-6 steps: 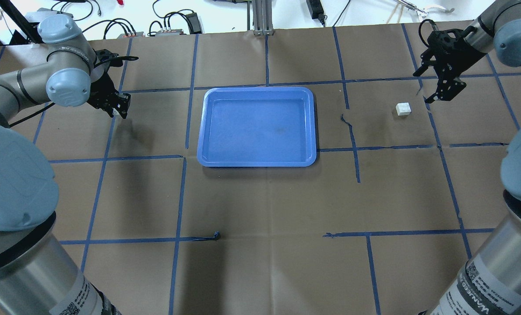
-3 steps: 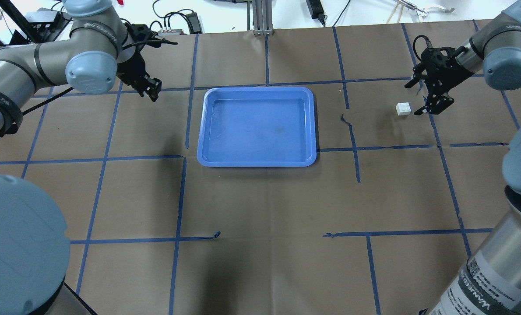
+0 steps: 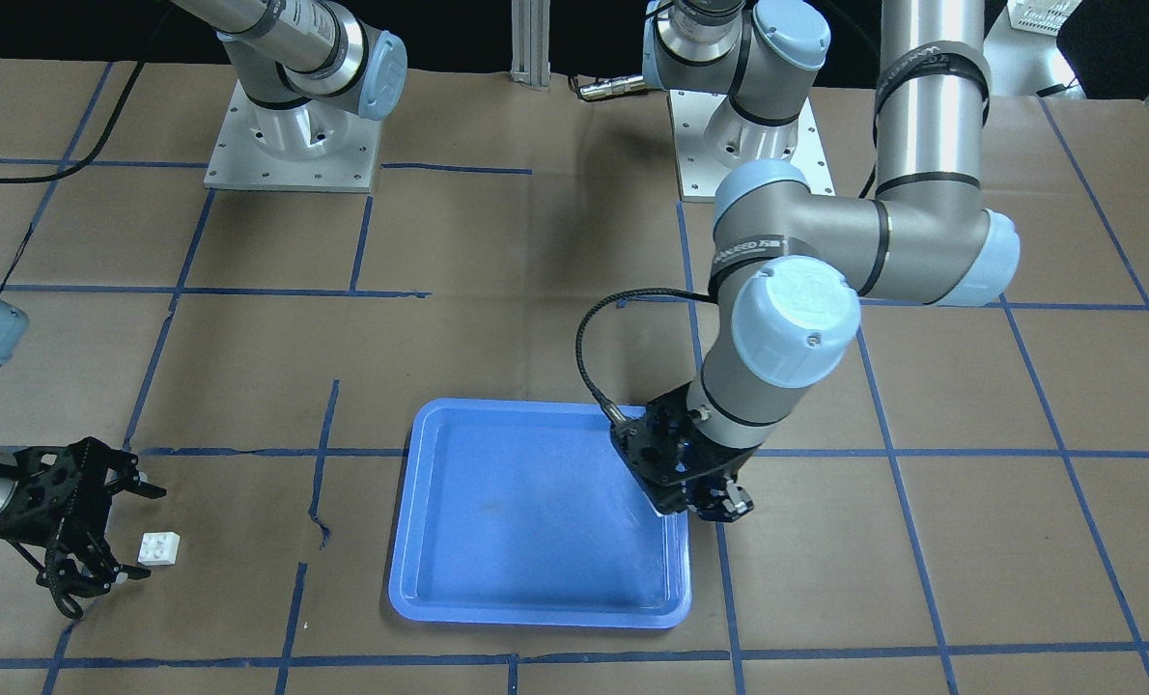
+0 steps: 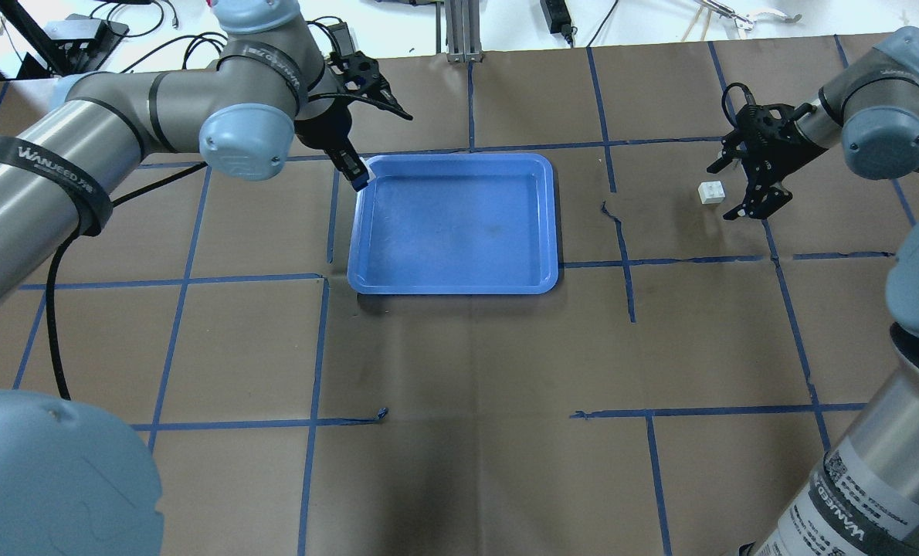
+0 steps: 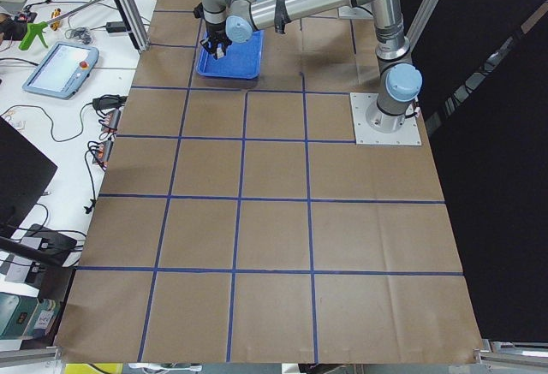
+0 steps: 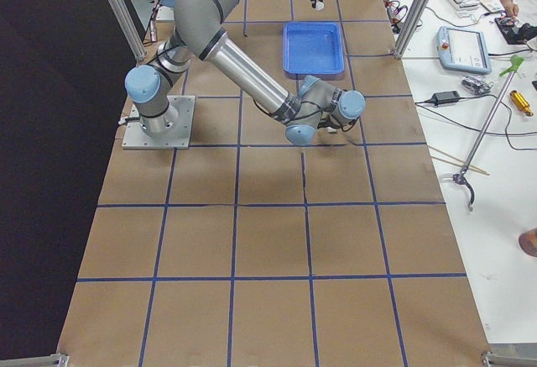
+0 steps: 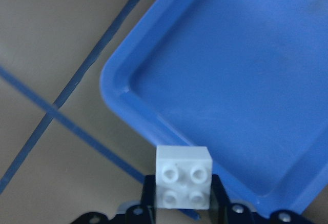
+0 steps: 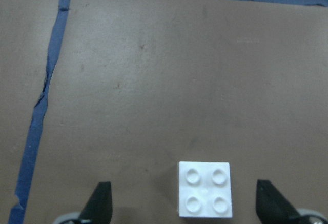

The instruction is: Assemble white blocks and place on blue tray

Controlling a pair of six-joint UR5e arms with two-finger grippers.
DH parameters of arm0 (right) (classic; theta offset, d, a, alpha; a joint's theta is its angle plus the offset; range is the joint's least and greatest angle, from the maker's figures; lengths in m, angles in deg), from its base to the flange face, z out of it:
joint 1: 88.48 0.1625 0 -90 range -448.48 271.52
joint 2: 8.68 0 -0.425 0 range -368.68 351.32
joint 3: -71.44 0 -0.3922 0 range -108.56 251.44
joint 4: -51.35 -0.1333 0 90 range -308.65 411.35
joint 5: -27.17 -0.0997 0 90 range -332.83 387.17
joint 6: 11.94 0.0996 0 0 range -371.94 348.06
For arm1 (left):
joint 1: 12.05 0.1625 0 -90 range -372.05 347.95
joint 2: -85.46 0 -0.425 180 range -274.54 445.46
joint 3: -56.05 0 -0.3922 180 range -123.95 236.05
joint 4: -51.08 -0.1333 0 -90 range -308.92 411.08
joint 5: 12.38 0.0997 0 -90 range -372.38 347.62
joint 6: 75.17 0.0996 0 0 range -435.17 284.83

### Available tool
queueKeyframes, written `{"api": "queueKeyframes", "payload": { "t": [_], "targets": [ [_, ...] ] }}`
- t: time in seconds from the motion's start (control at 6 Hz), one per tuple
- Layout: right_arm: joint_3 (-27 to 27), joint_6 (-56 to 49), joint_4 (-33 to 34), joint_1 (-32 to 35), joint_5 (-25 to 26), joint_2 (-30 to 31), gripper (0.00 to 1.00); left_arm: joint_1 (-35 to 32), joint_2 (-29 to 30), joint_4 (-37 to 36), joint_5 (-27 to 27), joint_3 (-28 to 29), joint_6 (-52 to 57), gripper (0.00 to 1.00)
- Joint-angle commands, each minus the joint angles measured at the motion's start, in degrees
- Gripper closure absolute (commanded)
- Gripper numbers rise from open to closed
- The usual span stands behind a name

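The blue tray (image 4: 459, 159) lies at the table's middle and is empty; it also shows in the front view (image 3: 536, 618). My left gripper (image 4: 357, 179) is shut on one white block (image 7: 183, 183), studs up, just above the tray's far-left corner (image 7: 230, 80). It shows at the tray's right edge in the front view (image 3: 695, 507). The other white block (image 4: 711, 191) sits on the paper right of the tray. My right gripper (image 4: 724, 193) is open, low, with a finger on each side of this block (image 8: 204, 189). The block lies nearer one finger (image 8: 271, 206) and is not touched.
Brown paper with a blue tape grid covers the table. Cables, power bricks and an aluminium post (image 4: 459, 31) line the far edge. A teach pendant (image 6: 466, 48) lies on the side bench. Both arm bases (image 3: 290, 145) stand at the robot's side.
My left arm has swung right from the table's far left to the tray's far-left corner. My right gripper has come down and now straddles the loose block.
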Motion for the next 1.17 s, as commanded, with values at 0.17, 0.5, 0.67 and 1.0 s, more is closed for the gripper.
{"api": "queueKeyframes", "payload": {
  "t": [0.17, 0.5, 0.67, 1.0],
  "targets": [
    [0.0, 0.3, 0.1, -0.5, -0.1, -0.3, 0.17, -5.3, 2.5, -2.5, 0.0, 0.2, 21.9, 0.99],
    [0.0, 0.2, 0.1, -0.7, -0.1, -0.3, 0.39, -7.5, 6.7, -2.7, 3.3, 0.0, 20.5, 0.97],
    [0.0, 0.2, 0.1, -0.8, -0.1, -0.3, 0.46, -8.0, 8.3, -3.6, 3.4, 0.7, 18.5, 0.97],
    [0.8, 0.2, 0.1, -0.8, -0.2, -0.2, 0.6, -8.7, 10.6, -5.2, 4.6, 1.1, 18.5, 0.96]
  ]
}}
